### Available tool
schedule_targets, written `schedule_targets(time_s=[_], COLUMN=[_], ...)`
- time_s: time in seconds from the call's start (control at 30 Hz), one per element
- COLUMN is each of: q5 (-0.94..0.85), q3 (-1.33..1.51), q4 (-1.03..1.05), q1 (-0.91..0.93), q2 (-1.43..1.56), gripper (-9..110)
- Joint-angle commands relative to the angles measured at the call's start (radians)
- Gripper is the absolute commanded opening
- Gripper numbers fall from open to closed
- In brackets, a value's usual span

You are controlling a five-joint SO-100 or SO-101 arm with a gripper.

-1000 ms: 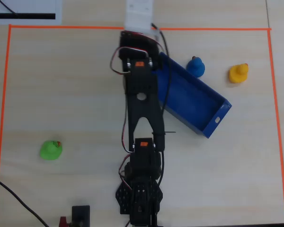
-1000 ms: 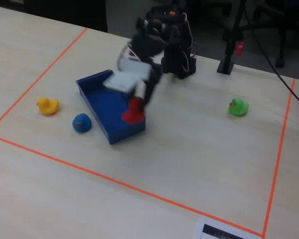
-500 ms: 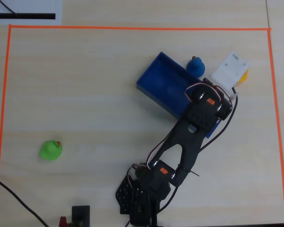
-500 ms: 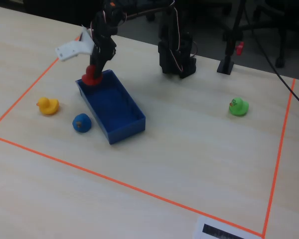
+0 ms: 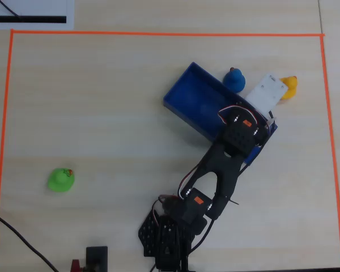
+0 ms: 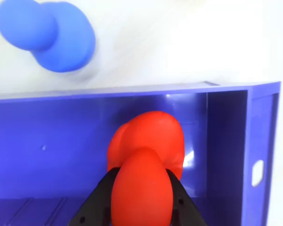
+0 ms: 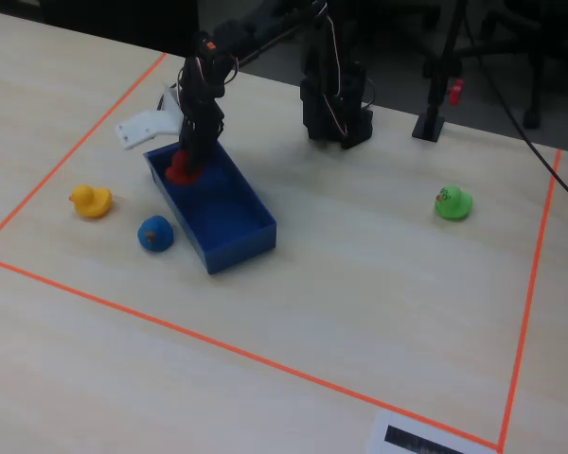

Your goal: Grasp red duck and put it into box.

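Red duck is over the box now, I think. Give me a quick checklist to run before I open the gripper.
1. Grip: the gripper is shut on the red duck, fingers on both sides in the wrist view: ok.
2. Duck inside the walls: in the fixed view it sits within the box, near the end closest to the arm: ok.
3. Duck resting on the box floor or held above it: cannot tell.
4. Drop spot free: no other toy visible in the box: ok.
5. Neighbours clear: the blue duck and the yellow duck lie outside the box: ok.
6. Box wall untouched by the fingers: cannot tell.
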Motion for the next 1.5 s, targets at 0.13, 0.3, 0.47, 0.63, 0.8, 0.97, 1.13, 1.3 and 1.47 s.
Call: schedule_targets(time_s=[0.13,0.3,0.47,0.63,0.8,0.97,1.13,1.3,1.47], q5=[0.005,0.006,0.005,0.135,0.189,0.138,0.018,-0.038,-0.031], q3=[-0.005,-0.043,-0.091,-0.285,-0.318,0.229,0.690,0.992,1.100], q4=[-0.009,0.043,0.080,0.127,0.287,0.166,0.284,0.428,0.525], q1=[-0.021,-0.023,-0.021,-0.098,-0.318,-0.549,-0.597,-0.630,-0.689], q2=[0.037,0.069,0.132,0.229,0.391,0.782,1.200,1.525,1.651], gripper=[25,28,25,0,0,1,0,0,0])
